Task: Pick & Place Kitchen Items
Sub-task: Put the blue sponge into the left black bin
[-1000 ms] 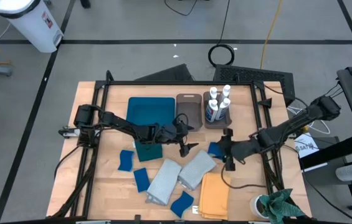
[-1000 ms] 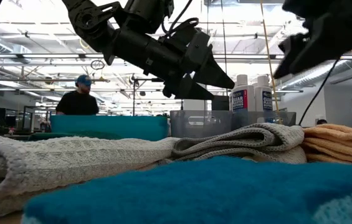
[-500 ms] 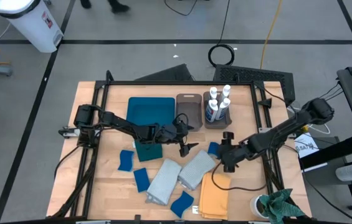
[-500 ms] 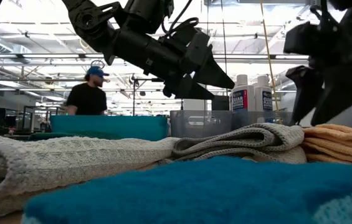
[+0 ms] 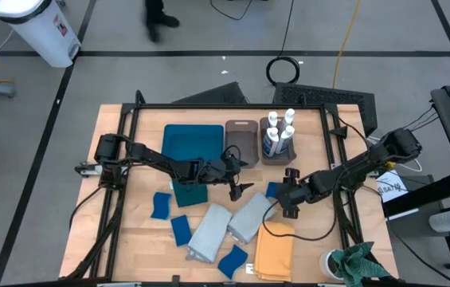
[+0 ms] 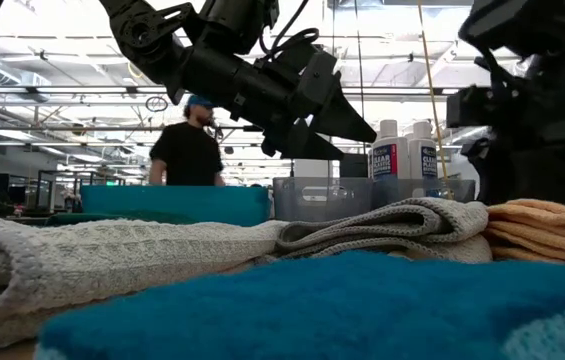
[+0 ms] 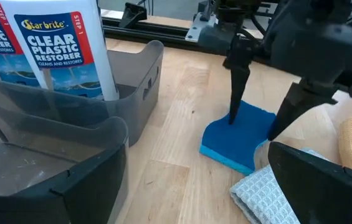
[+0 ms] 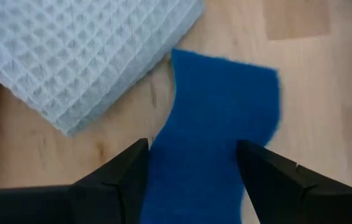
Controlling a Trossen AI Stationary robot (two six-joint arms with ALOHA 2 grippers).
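A small blue sponge (image 8: 219, 106) lies flat on the wood beside a pale grey cloth (image 8: 82, 56). My right gripper (image 8: 191, 149) is open and low over the sponge, one finger on each side of it; this also shows in the left wrist view (image 7: 252, 126). My left gripper (image 5: 239, 190) is open and empty, held above the table near the teal cloth (image 5: 189, 194). Several white bottles (image 5: 279, 130) stand in a grey bin (image 7: 141, 74). More sponges (image 5: 161, 206), a second grey cloth (image 5: 209, 231) and a mustard cloth (image 5: 275, 249) lie toward the near edge. My right gripper comes at the sponge from above, slanting toward the table's left. Its fingers (image 7: 237, 81) stand at the sponge's two opposite edges (image 8: 163, 155). I cannot tell whether they touch it. The sponge lies on the table.
A flat teal tray (image 5: 193, 142) and an empty grey bin (image 5: 241, 142) sit at the far middle. A green potted plant stands at the near right corner. A black frame (image 5: 209, 107) rims the table. A person walks in the room beyond (image 6: 188, 150).
My right gripper has gone down and toward the table's left and near edge, onto the blue sponge, its open fingers now straddling it. The sponge has stayed where it was. A person has walked across the room behind.
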